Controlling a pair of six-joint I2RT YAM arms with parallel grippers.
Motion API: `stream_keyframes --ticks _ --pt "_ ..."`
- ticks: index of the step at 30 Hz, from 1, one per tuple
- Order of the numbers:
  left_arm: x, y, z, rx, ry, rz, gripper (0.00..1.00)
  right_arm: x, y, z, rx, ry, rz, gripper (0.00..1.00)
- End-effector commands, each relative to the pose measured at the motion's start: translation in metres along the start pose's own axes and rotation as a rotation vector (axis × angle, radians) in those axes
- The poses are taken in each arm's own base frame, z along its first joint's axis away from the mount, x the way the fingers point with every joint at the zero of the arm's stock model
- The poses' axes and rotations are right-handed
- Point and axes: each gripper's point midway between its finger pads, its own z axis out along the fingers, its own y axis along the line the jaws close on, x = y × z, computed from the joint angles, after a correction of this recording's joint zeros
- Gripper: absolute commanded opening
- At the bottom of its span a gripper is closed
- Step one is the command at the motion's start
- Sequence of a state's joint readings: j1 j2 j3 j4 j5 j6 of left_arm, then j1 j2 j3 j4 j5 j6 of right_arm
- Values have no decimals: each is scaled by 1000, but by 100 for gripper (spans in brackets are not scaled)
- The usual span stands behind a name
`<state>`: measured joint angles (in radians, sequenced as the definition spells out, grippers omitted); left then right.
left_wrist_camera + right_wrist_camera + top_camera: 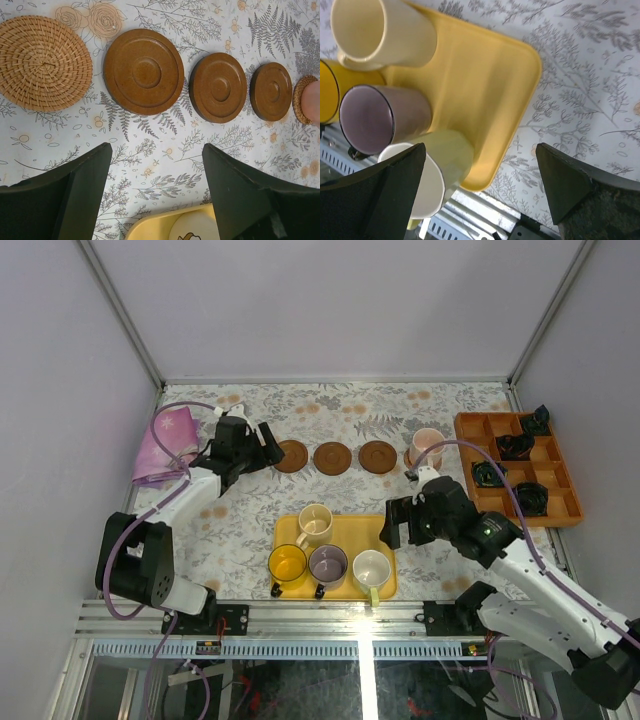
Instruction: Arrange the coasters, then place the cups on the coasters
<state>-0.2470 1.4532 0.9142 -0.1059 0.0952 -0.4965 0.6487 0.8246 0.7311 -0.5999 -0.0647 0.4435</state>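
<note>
coasters [331,457] in a row beyond the yellow tray [345,530] | pink cup [428,445] on the rightmost | four cups [328,564] on the tray | my left claw [156,150] beyond its far-left corner, open, empty | my right claw [481,150] over its right edge, wide open, empty

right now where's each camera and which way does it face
top external: above, behind the bases, looking down on the table; left arm and right arm show.
left wrist: on the left arm, looking down at the brown coasters; open left gripper at the bottom.
right wrist: on the right arm, looking down at the yellow tray; open right gripper below.
shared: yellow tray in top and right wrist; brown coasters in top and left wrist.
</note>
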Motion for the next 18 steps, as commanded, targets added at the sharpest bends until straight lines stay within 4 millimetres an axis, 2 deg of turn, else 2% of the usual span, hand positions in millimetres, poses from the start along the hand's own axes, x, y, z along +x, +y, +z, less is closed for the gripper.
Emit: stream_keyframes --ticks 1,3,11,18 --pt "-10 -11 -6 39 -40 -1 73 14 15 -2 -45 76 -43 100" --pt "-9 -10 -6 34 -41 -3 73 18 20 1 -51 110 -68 99" --pt "-6 -4 -7 14 -40 -8 73 35 33 11 -47 217 -152 78" --pt "-5 -3 -8 12 -41 -13 74 48 35 18 -32 280 -181 48"
